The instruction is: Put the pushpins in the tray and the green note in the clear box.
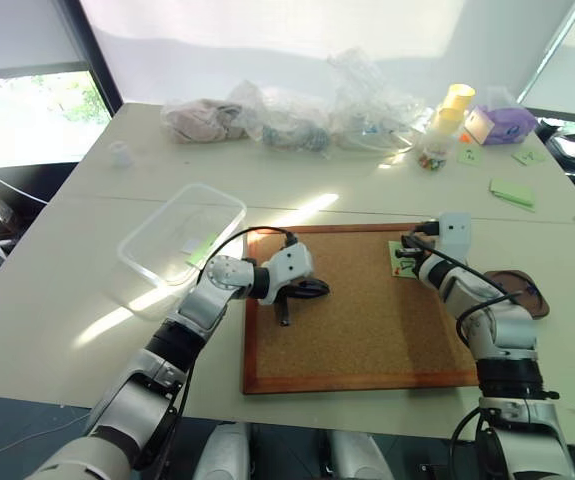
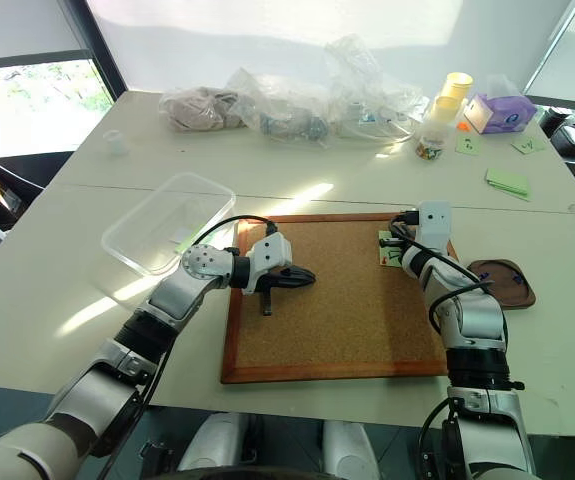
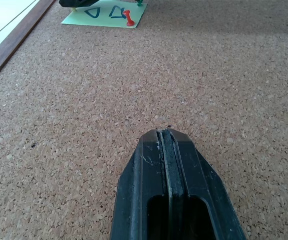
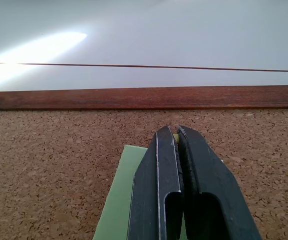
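right end effector closed at the note's pin

the right end effector [image 4: 178,131] is pinched shut over the green note [image 1: 403,259] on the cork board's [image 1: 367,330] far right; a yellowish pin seems caught. tray [image 1: 523,293] lies just right. left end effector [image 3: 166,134] closed, empty.

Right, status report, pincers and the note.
Left pincer shut, empty, over cork board. Right pincer shut at green note. Red pushpin in note. Tray waiting.
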Available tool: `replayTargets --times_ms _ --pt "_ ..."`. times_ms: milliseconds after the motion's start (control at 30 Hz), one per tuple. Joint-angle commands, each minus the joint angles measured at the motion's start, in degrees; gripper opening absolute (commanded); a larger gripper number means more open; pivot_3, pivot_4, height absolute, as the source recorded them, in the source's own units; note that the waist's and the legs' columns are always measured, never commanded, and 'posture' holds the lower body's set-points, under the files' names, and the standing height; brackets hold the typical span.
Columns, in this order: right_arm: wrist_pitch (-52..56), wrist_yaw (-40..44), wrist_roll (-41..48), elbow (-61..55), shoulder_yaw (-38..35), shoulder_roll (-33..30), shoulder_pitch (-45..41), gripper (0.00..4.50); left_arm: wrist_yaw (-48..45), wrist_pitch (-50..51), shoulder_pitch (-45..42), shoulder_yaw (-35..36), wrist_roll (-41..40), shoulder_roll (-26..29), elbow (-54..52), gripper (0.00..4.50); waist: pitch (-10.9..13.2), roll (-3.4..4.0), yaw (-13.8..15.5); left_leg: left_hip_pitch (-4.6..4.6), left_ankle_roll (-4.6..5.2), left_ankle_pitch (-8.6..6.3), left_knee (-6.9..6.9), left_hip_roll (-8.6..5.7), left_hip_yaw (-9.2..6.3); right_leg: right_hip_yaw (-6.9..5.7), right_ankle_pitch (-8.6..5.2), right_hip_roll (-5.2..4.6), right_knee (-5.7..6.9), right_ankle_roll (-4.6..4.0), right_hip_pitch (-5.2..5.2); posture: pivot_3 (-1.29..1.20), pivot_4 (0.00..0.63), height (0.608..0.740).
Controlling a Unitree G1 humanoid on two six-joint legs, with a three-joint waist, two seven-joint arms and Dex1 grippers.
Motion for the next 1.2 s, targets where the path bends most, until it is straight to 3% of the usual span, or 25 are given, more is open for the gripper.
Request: replayTargets --times_ms 33,1033,1200 --pt "-0.52 0.07 0.13 -2.12 -1.64 0.5 -0.14 0.05 -0.14 0.75 0.8 -1.28 1.61 -0.11 0.69 0.0 0.0 0.0 0.0 0.0 0.0 0.0 0.0 0.0 0.0 0.0 0.0 0.0 0.0 0.0 0.0 0.0 0.15 0.74" --pt "-12.45 -1.4 -2.52 -5.78 -3.79 3.55 3.27 0.05 -1.73 3.38 1.84 -1.93 1.74 -0.3 -0.57 0.0 -0.03 0.06 0.08 -0.04 0.01 -0.01 -0.02 -0.01 -0.02 -0.03 0.0 -0.03 -0.02 0.0 -0.02 0.0 0.15 0.74" --pt "-14.57 -4.96 -1.86 -11.04 -8.83 3.71 6.26 0.05 -1.8 3.34 2.03 -1.9 1.69 -0.15 -1.11 0.0 -0.03 0.06 0.21 -0.05 0.01 -0.01 -0.03 -0.01 -0.03 -0.03 0.0 -0.03 -0.02 0.0 -0.02 0.0 0.15 0.74"
